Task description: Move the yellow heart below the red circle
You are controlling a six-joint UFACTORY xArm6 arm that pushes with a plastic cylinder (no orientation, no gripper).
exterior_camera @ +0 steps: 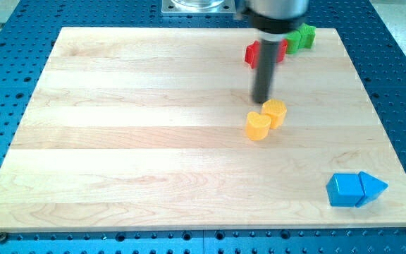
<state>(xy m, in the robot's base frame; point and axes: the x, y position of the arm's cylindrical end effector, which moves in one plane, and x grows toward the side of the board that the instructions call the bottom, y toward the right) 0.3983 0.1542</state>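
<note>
Two yellow blocks sit touching a little right of the board's middle. The lower left one (259,126) looks like the yellow heart. The upper right one (275,112) has a shape I cannot make out. My tip (261,101) is just above the heart, close to the upper left edge of the other yellow block. A red block (251,53) lies near the view's top and is partly hidden behind my rod. More red (282,47) shows on the rod's right. I cannot tell whether this is one block or two, or which is the circle.
A green block (302,37) sits next to the red ones at the view's top right. A blue cube (344,190) and a blue triangle (372,187) lie touching near the bottom right corner. The wooden board (118,141) rests on a blue perforated table.
</note>
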